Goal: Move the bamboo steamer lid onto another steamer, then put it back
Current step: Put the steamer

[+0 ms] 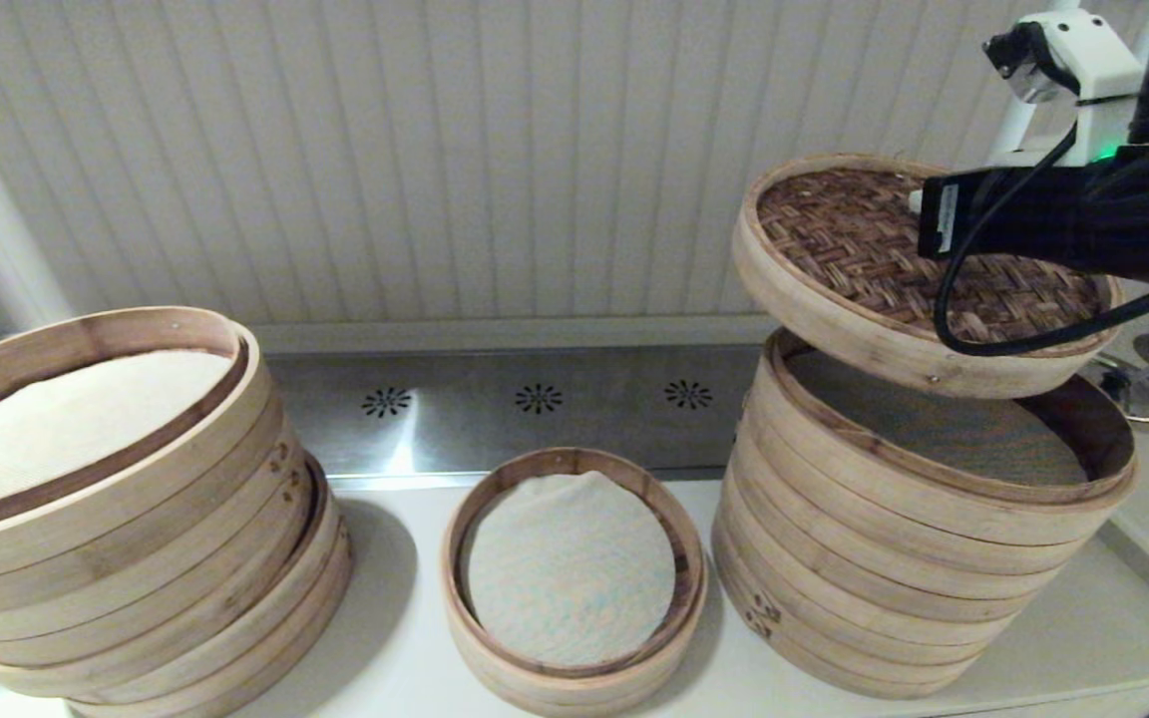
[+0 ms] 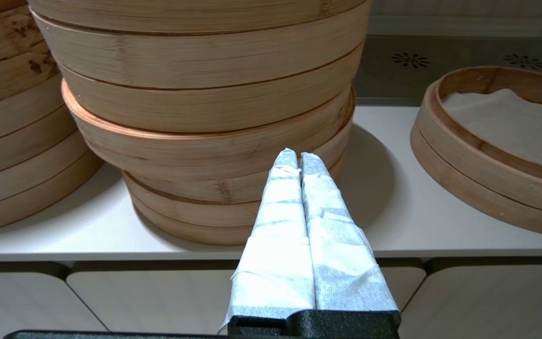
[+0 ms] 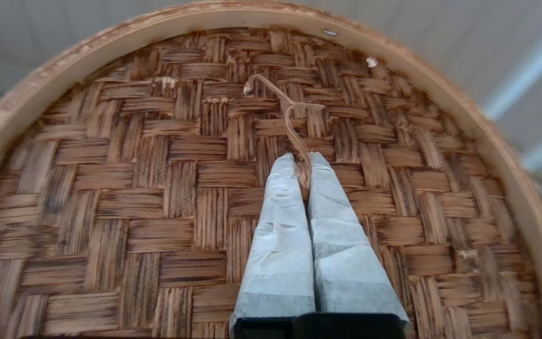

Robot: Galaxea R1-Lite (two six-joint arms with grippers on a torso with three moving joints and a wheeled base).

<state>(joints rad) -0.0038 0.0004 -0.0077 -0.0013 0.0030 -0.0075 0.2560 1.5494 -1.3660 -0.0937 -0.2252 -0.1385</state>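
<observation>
My right gripper [image 3: 301,162] is pinching the thin handle loop [image 3: 294,120] of the bamboo steamer lid [image 1: 894,259], holding it tilted above the tall stack [image 1: 914,558]. Another steamer [image 1: 574,583], cloth-lined, is sitting on the surface [image 1: 395,658] between stacks. My left gripper [image 2: 298,157] is hanging closed, empty, near the leaning stack [image 2: 205,117].

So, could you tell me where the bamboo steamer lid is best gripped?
By the thin bamboo loop handle at the centre of the woven top, coming from above. The bamboo steamer lid is wide with a smooth rim, so the loop looks like the only pinchable part; the right pincer is shut on it.
</observation>
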